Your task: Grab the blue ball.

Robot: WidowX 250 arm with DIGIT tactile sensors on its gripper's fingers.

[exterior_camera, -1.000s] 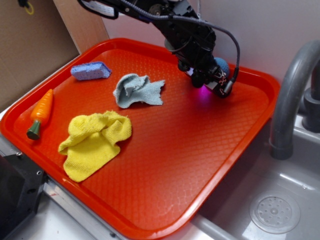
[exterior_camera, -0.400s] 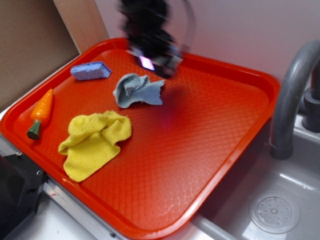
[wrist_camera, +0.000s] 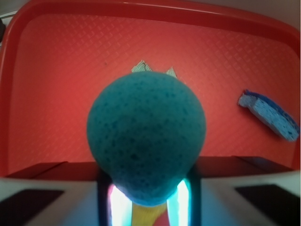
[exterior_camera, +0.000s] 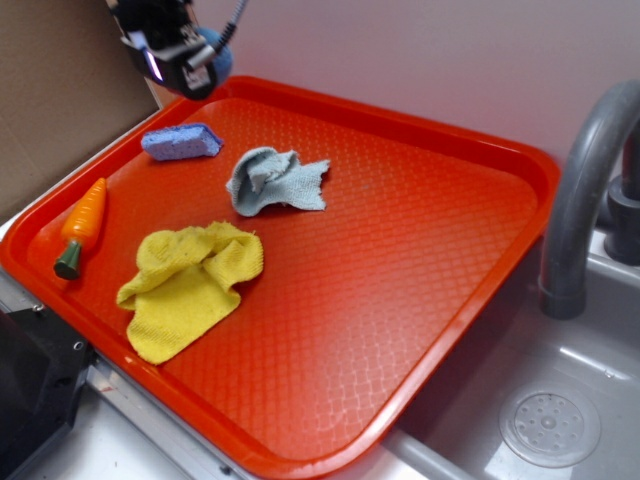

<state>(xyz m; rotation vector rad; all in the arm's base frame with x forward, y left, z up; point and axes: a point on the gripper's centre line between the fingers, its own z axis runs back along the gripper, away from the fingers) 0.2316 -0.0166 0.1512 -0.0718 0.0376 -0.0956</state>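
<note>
The blue ball (exterior_camera: 216, 53) hangs high above the tray's back left corner, and my gripper (exterior_camera: 186, 62) is shut on it. In the wrist view the ball (wrist_camera: 146, 134) fills the middle of the picture. Its lower part is squeezed between the two dark fingers (wrist_camera: 103, 190), and the gripper (wrist_camera: 146, 190) sits at the bottom edge. The orange tray (wrist_camera: 56, 94) lies far below it. In the exterior view only a sliver of the ball shows behind the gripper body.
On the orange tray (exterior_camera: 420, 300) lie a blue-purple sponge (exterior_camera: 182, 141), a grey-blue rag (exterior_camera: 272, 181), a yellow cloth (exterior_camera: 190, 283) and a toy carrot (exterior_camera: 82, 224). A grey faucet (exterior_camera: 585, 190) and sink (exterior_camera: 560, 420) stand to the right. A cardboard wall (exterior_camera: 60, 90) rises at the left.
The gripper has swept from the tray's back right, past the rag, up to above the back left corner, carrying the ball off the tray.
</note>
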